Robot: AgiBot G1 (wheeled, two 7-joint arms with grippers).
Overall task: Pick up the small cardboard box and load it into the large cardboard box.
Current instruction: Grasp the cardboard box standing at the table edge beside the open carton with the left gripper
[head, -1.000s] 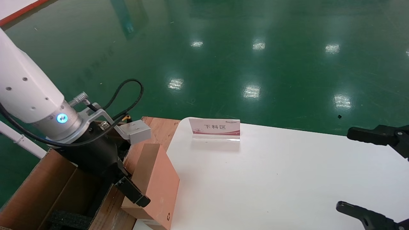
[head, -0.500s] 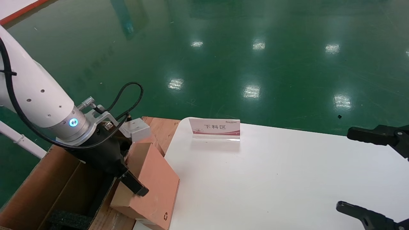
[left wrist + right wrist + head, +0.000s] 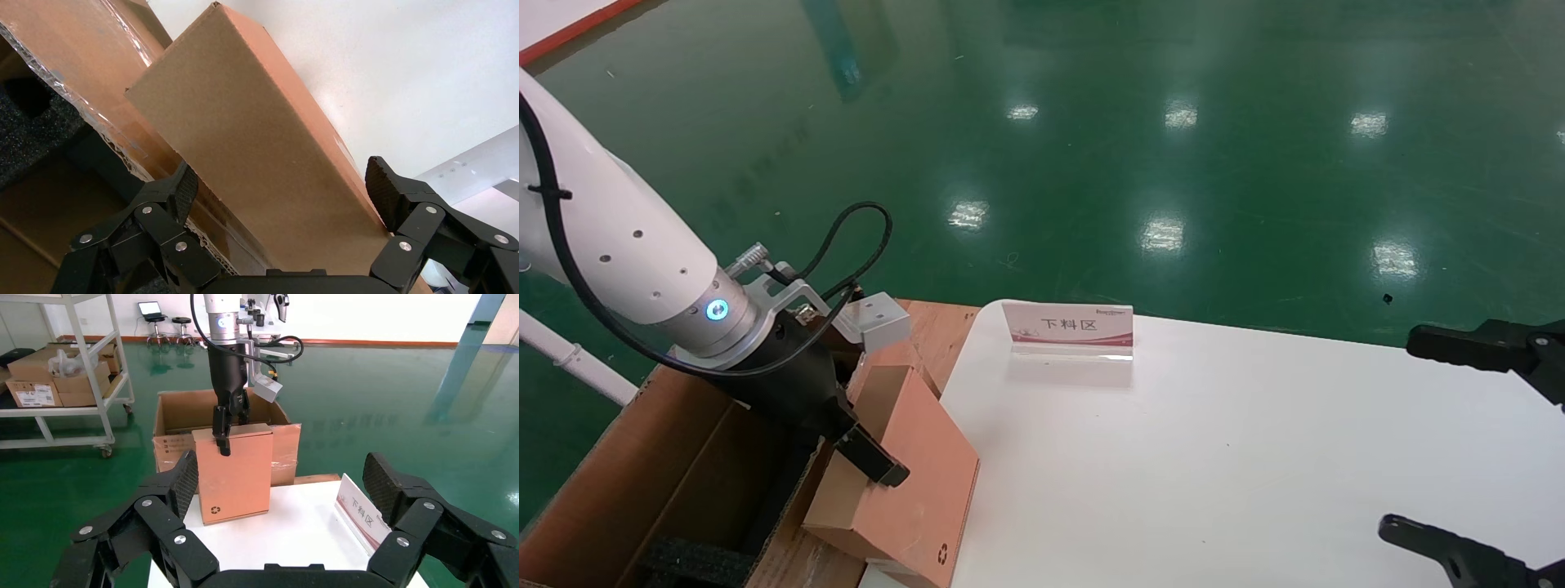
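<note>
Large cardboard box (image 3: 674,465), flaps open, is sitting on the floor at 8 o'clock in the head view, black foam (image 3: 686,559) visible inside. Left gripper (image 3: 858,453) is reaching down over its right-hand flap, fingers spread on either side of the small cardboard box's top edge; the left wrist view shows both pads standing clear of the carton, so it is released, not clamping. Small cardboard box (image 3: 911,474) is standing upright at 7 o'clock, lower end on the white table (image 3: 1214,457) edge, upper end against the large box's flap, recycling mark (image 3: 942,554) showing. Acrylic sign (image 3: 1068,329) is standing at 12 o'clock on the table. Right gripper (image 3: 1467,445) is hanging idle at 4 o'clock, jaws wide apart, holding nothing.
</note>
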